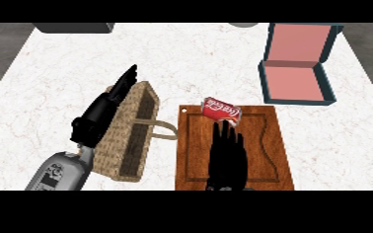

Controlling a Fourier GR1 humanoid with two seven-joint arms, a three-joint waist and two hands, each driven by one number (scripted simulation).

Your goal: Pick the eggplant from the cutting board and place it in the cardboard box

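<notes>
A brown wooden cutting board (266,148) lies at the front middle of the counter. At its far left corner lies a red drinks can (221,109) on its side. No eggplant shows anywhere. My right hand (227,155) hovers over the board, open, its straight fingers pointing at the can and ending just short of it. It hides part of the board. An open teal box with a pink inside (295,81) stands at the far right, lid tipped back. My left hand (100,116) rests open at the left, fingers straight, over a basket.
A wicker basket (134,138) with a handle lies just left of the board, under my left forearm. A dark grey object (73,27) sits at the far left edge, and a pale round one (244,24) at the far middle.
</notes>
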